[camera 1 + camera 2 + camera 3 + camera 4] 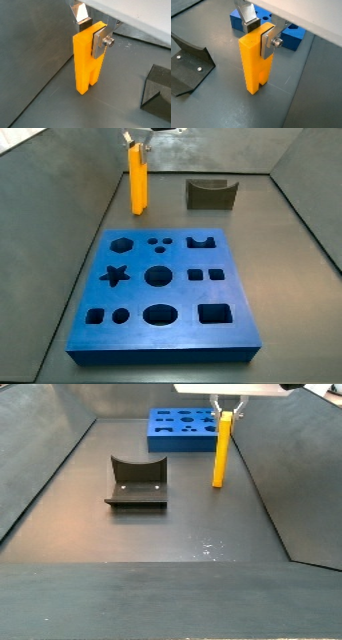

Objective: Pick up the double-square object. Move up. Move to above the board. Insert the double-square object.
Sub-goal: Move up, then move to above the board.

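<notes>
We see the double-square object standing upright on the dark grey floor, a tall yellow-orange bar with its two-pronged end down. In both wrist views the notch between the prongs shows at the lower end, which looks to touch the floor, though we cannot be certain of contact. The gripper is at the bar's top, its silver fingers clamped on the upper end from two opposite faces, one plate flat against the near face and the other plate behind.

The board lies flat on the floor, a blue slab with star, round, oval and square cut-outs. In a side view the bar stands just beyond one of its far corners, apart from it; in a wrist view a blue corner shows right behind the bar.

The fixture, dark and curved on top, sits on the floor well to the side of the bar, near the board's far edge.

Grey sloping walls enclose the floor on all sides, forming a shallow matte bin, with faint pale specks on the surface.
</notes>
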### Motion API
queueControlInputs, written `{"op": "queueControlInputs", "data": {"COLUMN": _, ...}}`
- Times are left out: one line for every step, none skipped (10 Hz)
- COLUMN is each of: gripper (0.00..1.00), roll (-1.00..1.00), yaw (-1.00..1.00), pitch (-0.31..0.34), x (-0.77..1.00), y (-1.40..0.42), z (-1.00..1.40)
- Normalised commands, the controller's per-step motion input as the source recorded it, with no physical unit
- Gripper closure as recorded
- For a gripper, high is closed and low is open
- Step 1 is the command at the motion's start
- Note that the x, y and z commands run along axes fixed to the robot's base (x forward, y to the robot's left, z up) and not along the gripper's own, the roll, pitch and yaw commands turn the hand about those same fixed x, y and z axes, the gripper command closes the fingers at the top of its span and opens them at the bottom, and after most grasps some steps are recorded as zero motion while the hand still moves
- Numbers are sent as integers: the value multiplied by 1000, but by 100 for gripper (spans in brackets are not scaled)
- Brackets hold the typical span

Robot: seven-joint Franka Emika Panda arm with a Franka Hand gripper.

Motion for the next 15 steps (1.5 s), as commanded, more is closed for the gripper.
{"op": "queueControlInputs", "data": {"gripper": 100, "roll": 0, "yaw": 0, "pitch": 0, "x": 0, "y": 0, "z": 833}}
{"op": "queueControlInputs", "data": {"gripper": 100, "roll": 1, "yaw": 10, "pitch": 23, "x": -14, "y": -45, "z": 757}}
{"op": "queueControlInputs", "data": {"gripper": 100, "roll": 2, "yaw": 11, "pitch": 34, "x": -17, "y": -40, "z": 704}}
{"op": "queueControlInputs", "data": {"gripper": 100, "roll": 2, "yaw": 14, "pitch": 42, "x": -8, "y": -25, "z": 566}}
{"op": "queueControlInputs", "data": {"gripper": 100, "roll": 2, "yaw": 12, "pitch": 53, "x": -2, "y": -18, "z": 446}}
{"op": "queueControlInputs", "data": {"gripper": 100, "roll": 2, "yaw": 10, "pitch": 63, "x": 6, "y": -16, "z": 323}}
{"op": "queueControlInputs", "data": {"gripper": 100, "roll": 13, "yaw": 59, "pitch": -150, "x": -151, "y": -167, "z": 1000}}
{"op": "queueControlInputs", "data": {"gripper": 100, "roll": 12, "yaw": 58, "pitch": -143, "x": -162, "y": -179, "z": 1000}}
{"op": "queueControlInputs", "data": {"gripper": 100, "roll": 11, "yaw": 48, "pitch": -117, "x": -164, "y": -153, "z": 1000}}
{"op": "queueControlInputs", "data": {"gripper": 100, "roll": 9, "yaw": 33, "pitch": -87, "x": -148, "y": -129, "z": 1000}}
{"op": "queueControlInputs", "data": {"gripper": 100, "roll": 8, "yaw": 23, "pitch": -32, "x": -128, "y": -115, "z": 1000}}
{"op": "queueControlInputs", "data": {"gripper": 100, "roll": 6, "yaw": 21, "pitch": -1, "x": -113, "y": -106, "z": 1000}}
{"op": "queueControlInputs", "data": {"gripper": 100, "roll": 3, "yaw": 20, "pitch": 13, "x": -102, "y": -99, "z": 1000}}
{"op": "queueControlInputs", "data": {"gripper": 100, "roll": -4, "yaw": 19, "pitch": 44, "x": -72, "y": -79, "z": 1000}}
{"op": "queueControlInputs", "data": {"gripper": 100, "roll": -7, "yaw": 18, "pitch": 55, "x": -53, "y": -68, "z": 979}}
